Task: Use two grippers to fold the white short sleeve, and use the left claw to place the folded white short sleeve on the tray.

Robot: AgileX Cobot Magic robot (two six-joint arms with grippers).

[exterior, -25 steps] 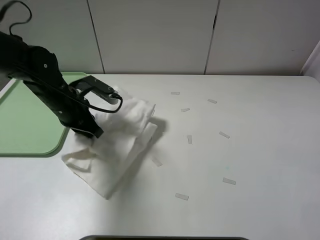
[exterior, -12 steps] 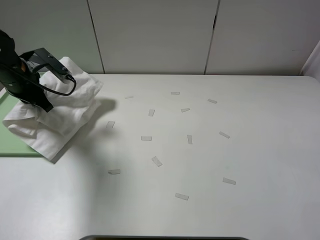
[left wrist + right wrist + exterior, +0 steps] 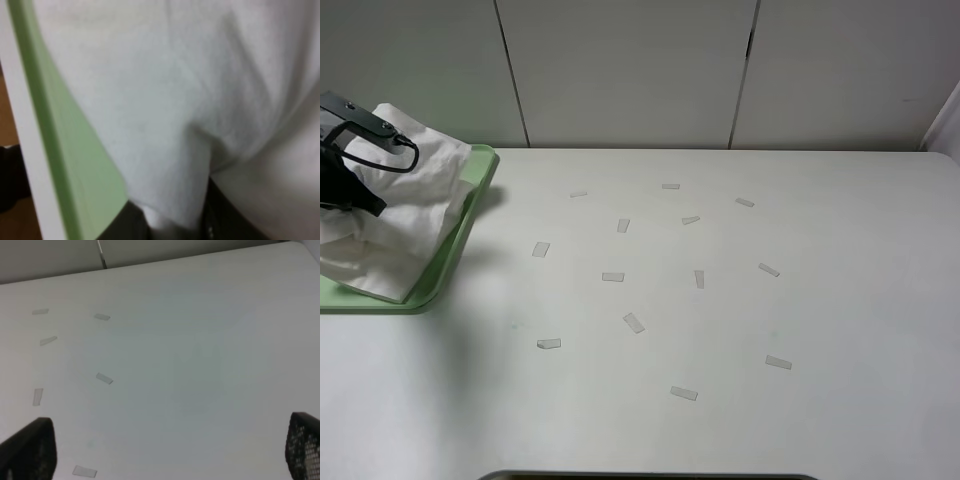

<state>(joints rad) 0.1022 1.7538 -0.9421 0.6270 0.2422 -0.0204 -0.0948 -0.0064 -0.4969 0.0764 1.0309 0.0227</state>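
Over the rimmed green tray (image 3: 470, 205) — crumpled, soft white short sleeve (image 3: 405, 215).

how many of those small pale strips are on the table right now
13 strips show in the high view. Six lie left of centre. Seven lie toward the right, down to one. The white short sleeve may hide more.

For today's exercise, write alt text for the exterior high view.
The left claw holds the folded white short sleeve over the pale-green tray at the table's left edge. Small pale strips lie scattered across the table.
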